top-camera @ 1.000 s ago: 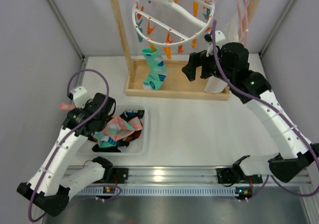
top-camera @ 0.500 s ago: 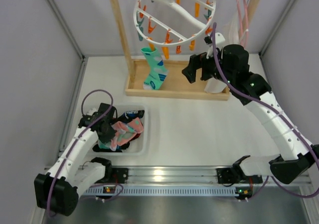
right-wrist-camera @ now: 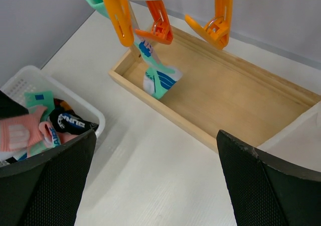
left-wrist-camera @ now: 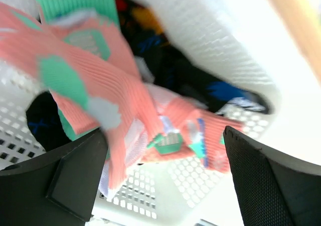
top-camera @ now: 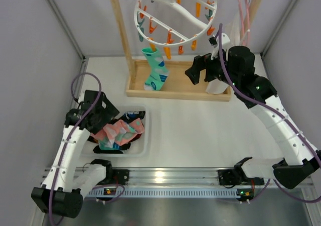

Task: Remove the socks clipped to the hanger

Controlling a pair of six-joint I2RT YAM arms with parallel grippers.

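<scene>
The hanger, a white ring with orange and teal pegs, hangs from the wooden rack. One teal-green sock is still clipped to it and dangles into the rack's base. In the right wrist view the same sock hangs under an orange peg. My left gripper is open over the white basket. A pink patterned sock lies loose in the basket between and below its wide-apart fingers. Other socks lie under it. My right gripper is open in front of the rack, holding nothing.
The wooden rack's tray base spans the back of the table. A white garment and a thin pink hanger hang at its right end. Grey walls close in both sides.
My left gripper carried the pink sock down into the basket, opened and let it go. The right arm has barely moved.
</scene>
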